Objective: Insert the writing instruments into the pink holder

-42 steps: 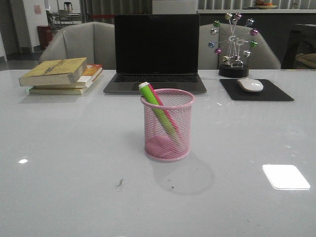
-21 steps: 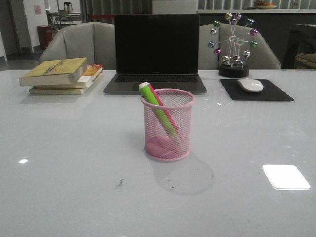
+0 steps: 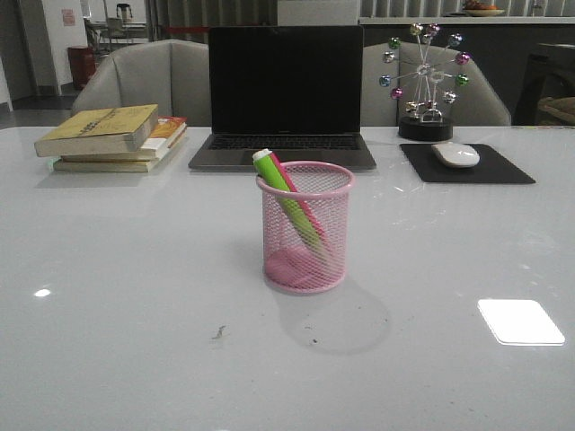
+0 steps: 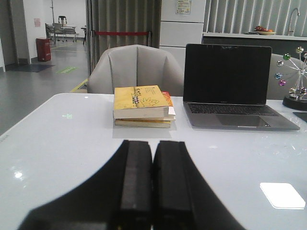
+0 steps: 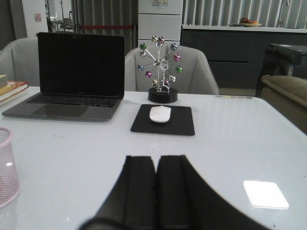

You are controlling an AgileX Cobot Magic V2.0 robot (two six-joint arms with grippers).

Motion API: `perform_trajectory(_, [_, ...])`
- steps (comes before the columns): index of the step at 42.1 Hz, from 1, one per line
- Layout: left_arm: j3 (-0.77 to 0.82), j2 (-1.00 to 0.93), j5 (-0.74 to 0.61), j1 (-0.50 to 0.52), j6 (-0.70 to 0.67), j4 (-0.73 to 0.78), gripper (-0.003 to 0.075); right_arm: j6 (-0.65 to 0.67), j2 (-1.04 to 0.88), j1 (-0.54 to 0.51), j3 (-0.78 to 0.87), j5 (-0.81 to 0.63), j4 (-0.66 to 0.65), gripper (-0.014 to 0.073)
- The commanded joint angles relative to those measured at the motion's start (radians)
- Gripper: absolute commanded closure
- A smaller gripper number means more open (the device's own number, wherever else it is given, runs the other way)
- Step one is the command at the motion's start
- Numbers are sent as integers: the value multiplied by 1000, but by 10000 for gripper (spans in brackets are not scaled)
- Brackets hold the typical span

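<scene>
Front view: green pen [image 3: 289, 199], pink pen [image 3: 304, 209] leaning inside pink holder [image 3: 305, 228].

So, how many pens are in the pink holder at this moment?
2. The lime green pen leans left in the pink holder, its white end above the rim. The pink pen lies just behind it, also inside. Smaller pens hidden low in the mesh cannot be excluded.

No legible text is showing in any view. Top book [image 4: 141, 97] of the stack is showing a yellow cover with a printed design, characters too small to read. Laptop [image 4: 228, 76] is carrying a faint mark below its dark screen, unreadable. Wall notices [image 4: 183, 6] far behind are appearing only as blurs.
</scene>
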Motion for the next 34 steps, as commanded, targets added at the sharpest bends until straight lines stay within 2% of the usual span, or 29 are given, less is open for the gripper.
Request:
perform_trajectory(1, [-1,-18,-88,-2,-8,-8,620,5,-23,-11,-13,-99,-12,526])
perform_trajectory(34, [-1,-18,-88,-2,-8,-8,620,5,-23,-22,-13,-104,-9,526])
